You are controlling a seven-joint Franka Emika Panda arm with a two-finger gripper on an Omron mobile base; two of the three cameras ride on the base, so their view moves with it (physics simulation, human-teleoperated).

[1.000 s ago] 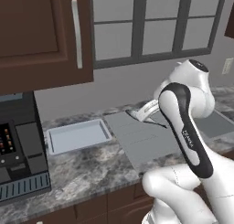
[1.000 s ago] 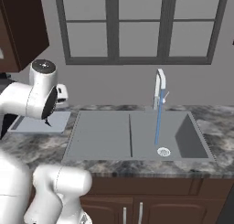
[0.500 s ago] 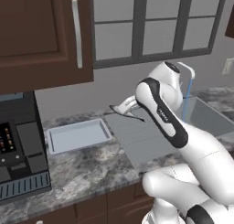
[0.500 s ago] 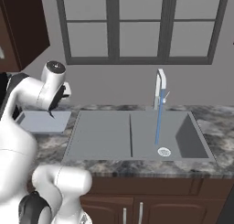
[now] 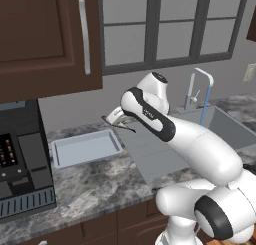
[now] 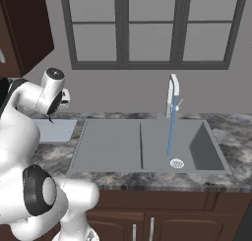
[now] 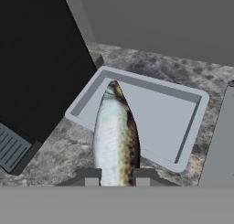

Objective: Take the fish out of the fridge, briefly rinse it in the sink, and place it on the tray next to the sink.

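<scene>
Above the tray's right end, gripper hangs in the air, jaws narrowed to a small gap and pinching the fish by its body. In the hand view the fish runs away from the 2 finger tips, its far half lying over the tray's left part, the rest over the marbled table. In the left base view the fish is a thin dark sliver at the gripper, clear of the tray floor. Tray sits on the table just left of the sink's ribbed drainboard, with the black appliance on the tray's other side. Water runs from the faucet into the basin.

Step in hand, by my reading: the placing stage. To do it well: carry the fish further over the tray toward its middle so both ends sit inside the rim, align it with the tray's long side, lower until it is nearly touching the floor, then release; dropping from here risks it landing across the rim or on the table.
</scene>
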